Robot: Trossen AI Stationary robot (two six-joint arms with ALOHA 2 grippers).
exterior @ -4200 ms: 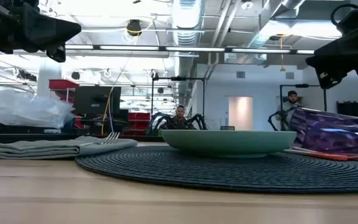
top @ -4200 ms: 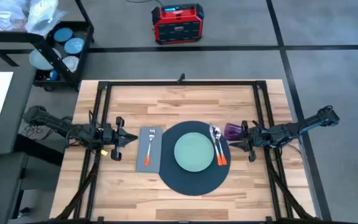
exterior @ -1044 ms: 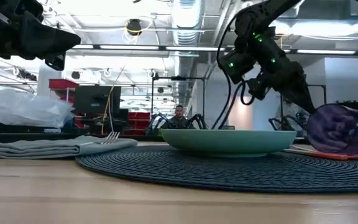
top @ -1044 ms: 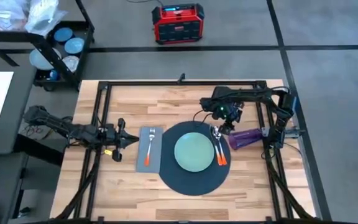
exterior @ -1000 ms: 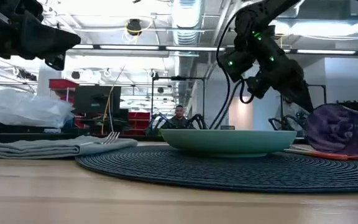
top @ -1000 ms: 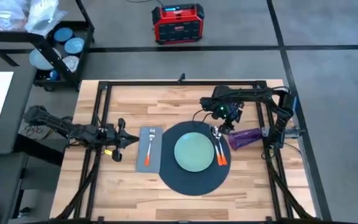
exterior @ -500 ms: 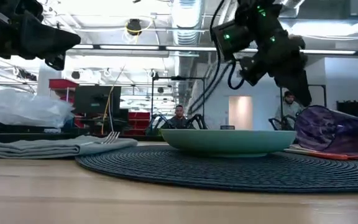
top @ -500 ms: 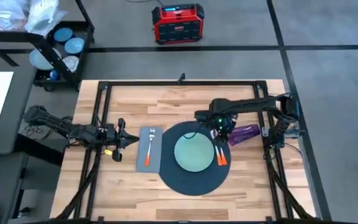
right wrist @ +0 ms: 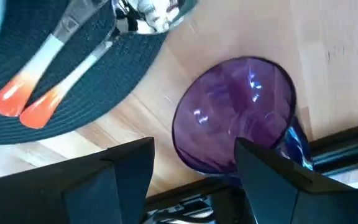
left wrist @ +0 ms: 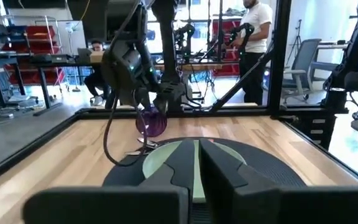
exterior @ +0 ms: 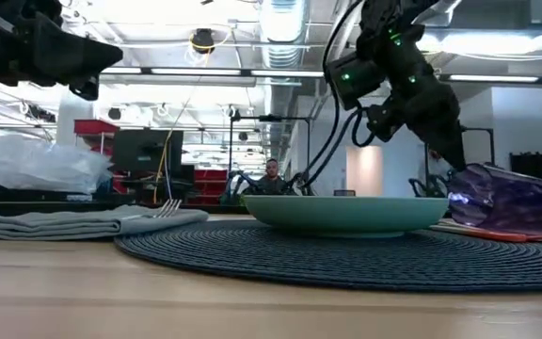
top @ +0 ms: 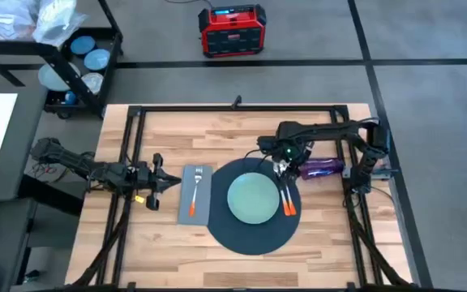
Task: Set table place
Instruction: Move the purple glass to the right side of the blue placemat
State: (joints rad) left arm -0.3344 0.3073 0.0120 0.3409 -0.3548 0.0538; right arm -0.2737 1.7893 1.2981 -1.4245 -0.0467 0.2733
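The table (top: 242,130) is light wood with stripes. The mat (top: 254,239) is dark with ring lines. The plate (top: 253,199) is pale green. The napkin (top: 202,199) is grey. The cup (top: 321,169) is see-through purple. The fork (top: 194,195), knife (top: 283,195) and spoon (top: 289,195) are silver with orange handles.

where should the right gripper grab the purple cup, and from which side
The purple cup lies on its side on the wood just off the mat, open mouth facing the right gripper. Probably best to come in from the mouth end, one finger inside the rim and one outside, pinching the wall.
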